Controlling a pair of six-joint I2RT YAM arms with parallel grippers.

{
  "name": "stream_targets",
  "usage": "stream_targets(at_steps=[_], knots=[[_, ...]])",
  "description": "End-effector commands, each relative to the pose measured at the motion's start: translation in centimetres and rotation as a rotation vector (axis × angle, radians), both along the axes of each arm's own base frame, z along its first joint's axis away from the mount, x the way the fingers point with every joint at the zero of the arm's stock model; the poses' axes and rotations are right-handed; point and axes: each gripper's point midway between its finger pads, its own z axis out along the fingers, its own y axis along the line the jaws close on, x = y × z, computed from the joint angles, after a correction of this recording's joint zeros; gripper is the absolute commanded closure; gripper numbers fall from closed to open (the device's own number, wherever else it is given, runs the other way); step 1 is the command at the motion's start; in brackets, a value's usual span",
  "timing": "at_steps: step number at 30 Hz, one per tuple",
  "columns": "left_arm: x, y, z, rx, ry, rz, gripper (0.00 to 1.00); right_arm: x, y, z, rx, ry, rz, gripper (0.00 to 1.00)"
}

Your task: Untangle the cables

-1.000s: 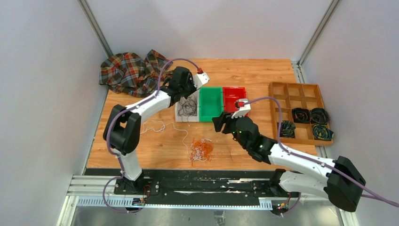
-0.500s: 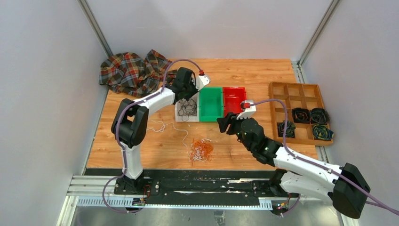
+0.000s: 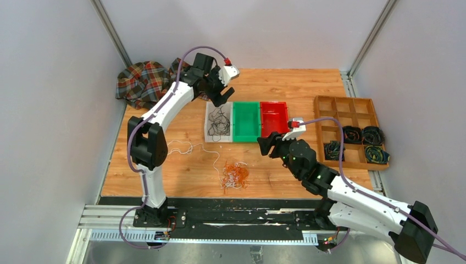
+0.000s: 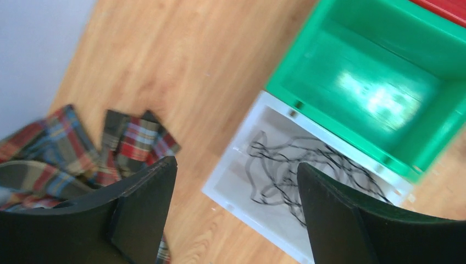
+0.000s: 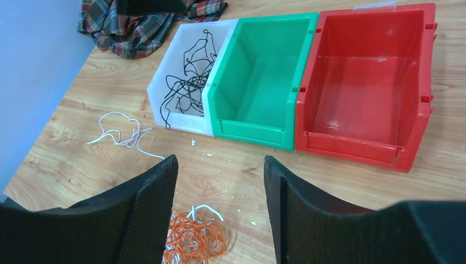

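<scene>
Thin black cables (image 3: 219, 122) (image 4: 299, 170) (image 5: 188, 88) lie loose in the white bin (image 3: 209, 131) (image 4: 242, 187) (image 5: 165, 99). A tangle of orange cables (image 3: 236, 174) (image 5: 193, 239) mixed with white ones sits on the table's near middle. More white cables (image 3: 180, 147) (image 5: 120, 132) lie to its left. My left gripper (image 3: 222, 98) (image 4: 236, 176) hangs open above the white bin's far end, with nothing between its fingers. Near the red bin's front my right gripper (image 3: 266, 145) (image 5: 220, 165) is open and empty, above bare wood beside the orange tangle.
A green bin (image 3: 245, 121) (image 5: 258, 82) and a red bin (image 3: 273, 116) (image 5: 368, 88) stand in a row right of the white one, both empty. A plaid cloth (image 3: 148, 82) (image 4: 60, 148) lies at the back left. A wooden tray (image 3: 346, 113) with dark coiled cords stands at the right.
My left gripper has opened, dropped black cable into the white bin and risen toward the back. My right arm has shifted slightly right and forward.
</scene>
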Motion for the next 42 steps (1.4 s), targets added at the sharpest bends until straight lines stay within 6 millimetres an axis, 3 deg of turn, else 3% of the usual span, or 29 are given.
stream_targets(at_steps=[1,6,8,11,15,20,25,31,37,42], knots=[[-6.9,-0.7,-0.7,-0.046,0.201,-0.168,0.15,0.2,-1.0,0.1,-0.029,-0.005,-0.029,0.4],[-13.2,-1.4,-3.7,0.014,0.271,-0.282,0.14,0.2,-0.7,-0.6,-0.034,0.008,-0.02,0.4],[-14.5,-1.5,-4.8,0.031,0.296,-0.295,0.13,0.3,-0.6,-0.8,-0.036,0.013,-0.018,0.4],[-14.8,-1.5,-5.4,0.037,0.299,-0.289,0.13,0.4,-0.4,-1.0,-0.04,0.017,-0.014,0.4],[-12.5,-0.9,-6.0,0.069,0.213,-0.207,0.19,0.5,-0.1,-1.2,-0.044,0.02,-0.01,0.4],[-8.0,-0.2,-5.7,0.081,0.037,-0.041,0.48,0.6,0.2,-1.1,-0.041,0.02,-0.006,0.42],[-5.7,-0.7,-4.5,0.039,-0.049,0.016,0.68,0.6,0.4,-1.5,-0.044,0.031,0.001,0.45],[-4.1,-1.1,-4.7,0.036,-0.087,0.024,0.77,0.8,0.7,-1.8,-0.05,0.036,0.007,0.47],[-3.2,-0.3,-8.3,0.067,-0.028,0.046,0.78,0.9,0.9,-2.0,-0.062,0.04,0.012,0.49],[-3.9,0.2,-10.4,0.085,0.038,0.048,0.77,0.9,0.9,-2.0,-0.069,0.039,0.013,0.5]])
